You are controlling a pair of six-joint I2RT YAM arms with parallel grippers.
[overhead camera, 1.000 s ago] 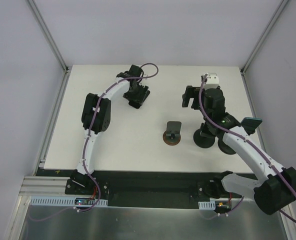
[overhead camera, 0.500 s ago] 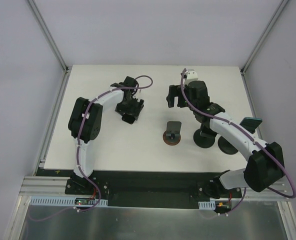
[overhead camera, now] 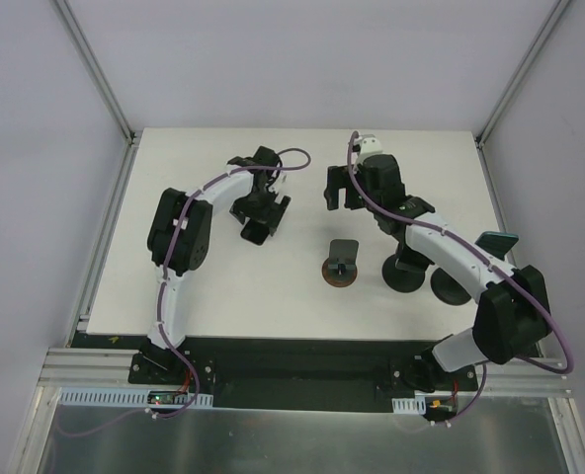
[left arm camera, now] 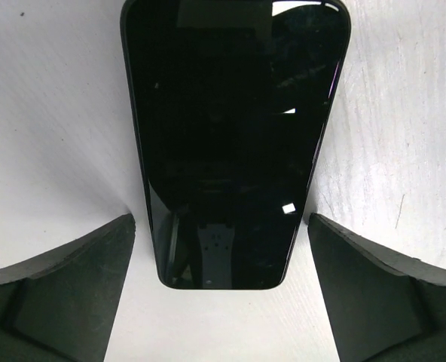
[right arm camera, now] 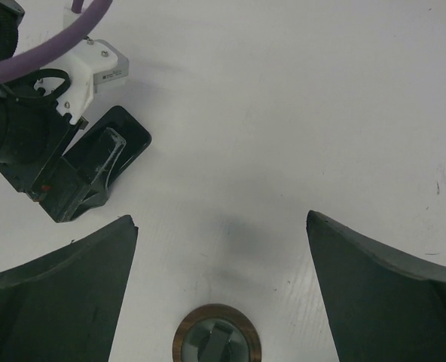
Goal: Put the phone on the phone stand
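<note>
Left gripper [left arm camera: 221,220]: jaws spread wide, holding nothing; a strip of bare table [overhead camera: 223,281] shows between each finger and the phone [left arm camera: 234,128].
Phone: lies flat, glossy black face up, lengthwise between the left fingers, on the far half, left of centre.
Right gripper [right arm camera: 221,222]: jaws wide apart, empty, over the far middle, near the left gripper.
Stand [overhead camera: 342,264]: upright on a round brown foot, well apart from the phone.
Room: bare white surface between phone and stand; two black round bases [overhead camera: 403,276] stand just right of the stand.
Edges: the phone lies well inside the table's rim.
Hidden: the phone's far end is cut off in the left wrist view, and from above the gripper covers most of it. The right wrist view cuts off the stand's lower part.
</note>
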